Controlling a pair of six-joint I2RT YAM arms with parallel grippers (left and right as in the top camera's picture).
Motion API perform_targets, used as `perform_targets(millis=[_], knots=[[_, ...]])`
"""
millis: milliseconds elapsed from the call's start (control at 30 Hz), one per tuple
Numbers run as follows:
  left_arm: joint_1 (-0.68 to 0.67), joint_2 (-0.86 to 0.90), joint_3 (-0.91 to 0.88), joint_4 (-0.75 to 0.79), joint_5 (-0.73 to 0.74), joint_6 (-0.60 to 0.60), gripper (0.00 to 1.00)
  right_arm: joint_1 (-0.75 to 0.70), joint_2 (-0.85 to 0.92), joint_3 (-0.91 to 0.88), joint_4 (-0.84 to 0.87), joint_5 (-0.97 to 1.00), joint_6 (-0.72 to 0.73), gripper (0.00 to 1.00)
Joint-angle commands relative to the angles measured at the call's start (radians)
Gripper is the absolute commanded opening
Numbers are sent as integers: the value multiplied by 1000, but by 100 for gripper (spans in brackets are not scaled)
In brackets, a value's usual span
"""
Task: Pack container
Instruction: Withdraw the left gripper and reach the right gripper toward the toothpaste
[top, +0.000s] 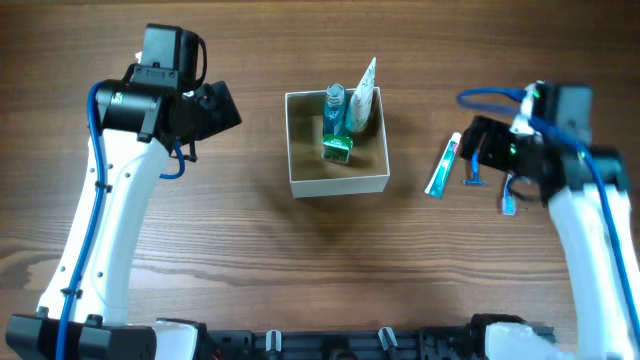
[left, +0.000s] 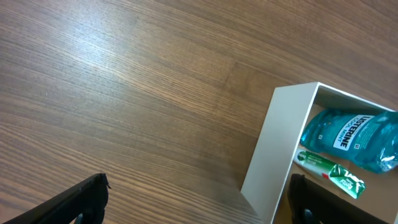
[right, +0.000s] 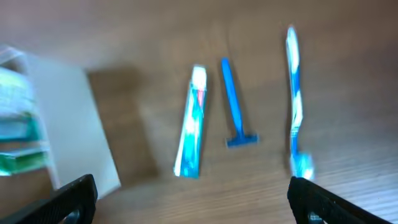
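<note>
Black right claw (right: 193, 202) spread above razor (right: 235, 102)

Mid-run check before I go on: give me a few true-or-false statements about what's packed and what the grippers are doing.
1. The mouthwash bottle is inside the container. True.
2. The razor is packed too. False: it lies on the table between the toothpaste tube and the toothbrush.
3. The left gripper and the right gripper are both open and empty. True.
4. The container lies tipped on its side. False: it stands upright, open top up.
</note>
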Motion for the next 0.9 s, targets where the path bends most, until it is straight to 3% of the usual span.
perform_targets(millis=[0,100,333,667,867], knots=[[5,-9,7,-1,20,-1,93,5,158,105,-75,-19,93,100],[4,-9,7,-2,21,-1,93,5,229,135,-52,-56,112,100],[4,-9,7,-7,42,-1,93,5,237,135,136,-350,146,100],[4,-9,7,-13,42,-1,93,103,274,135,97,-85,314,100],[4,-9,7,-13,42,-1,93,134,339,135,96,-29,348,100]])
